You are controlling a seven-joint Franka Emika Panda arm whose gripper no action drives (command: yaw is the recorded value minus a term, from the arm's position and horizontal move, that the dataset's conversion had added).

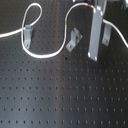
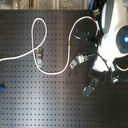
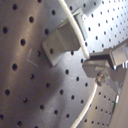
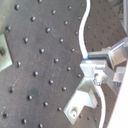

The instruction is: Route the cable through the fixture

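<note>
The long thin white flexible cable [image 2: 44,73] lies on the black perforated metal table [image 2: 30,105], looping through the small grey metal bracket [image 2: 38,54] at the second exterior view's left and curving past a second grey bracket [image 2: 76,61] with its green band [image 2: 68,44] nearby. At its far end, near the red band [image 2: 93,19], the white robot arm [image 2: 114,35] hangs over it. In the first wrist view the cable [image 3: 85,47] runs by the grey claw [image 3: 102,62], which appears clenched on it.
</note>
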